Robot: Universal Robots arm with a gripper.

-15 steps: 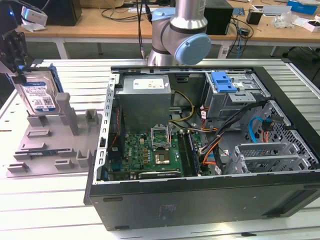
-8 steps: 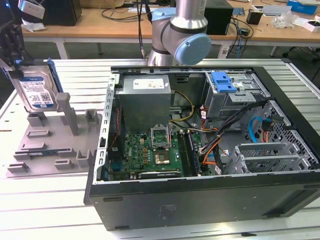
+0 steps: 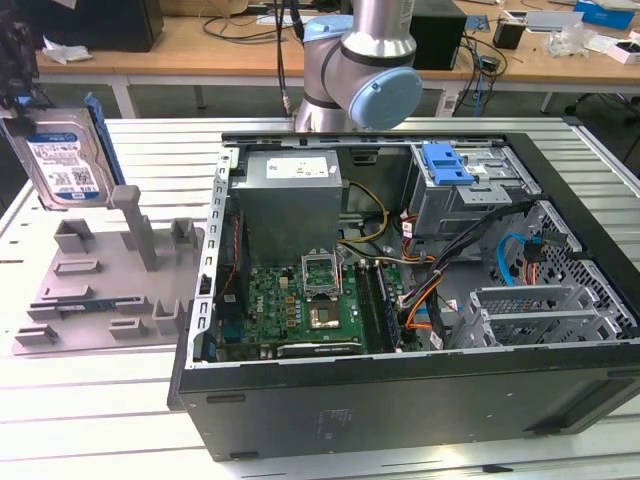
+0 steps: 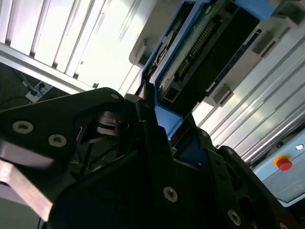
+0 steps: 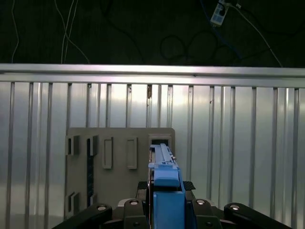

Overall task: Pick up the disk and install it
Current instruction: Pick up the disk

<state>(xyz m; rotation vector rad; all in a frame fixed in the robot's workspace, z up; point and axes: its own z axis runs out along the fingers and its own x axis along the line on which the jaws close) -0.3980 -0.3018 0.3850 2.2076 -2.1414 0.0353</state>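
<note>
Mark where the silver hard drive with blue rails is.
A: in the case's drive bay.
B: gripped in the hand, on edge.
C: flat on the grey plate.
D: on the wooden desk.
B: the silver hard drive stands on edge in the hand, above the grey fixture plate.

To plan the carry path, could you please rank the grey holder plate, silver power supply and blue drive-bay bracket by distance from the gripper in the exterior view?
The gripper holds the disk at the exterior view's left.
1. Grey holder plate, just below it.
2. Silver power supply, in the case's left part.
3. Blue drive-bay bracket, farther right.
</note>
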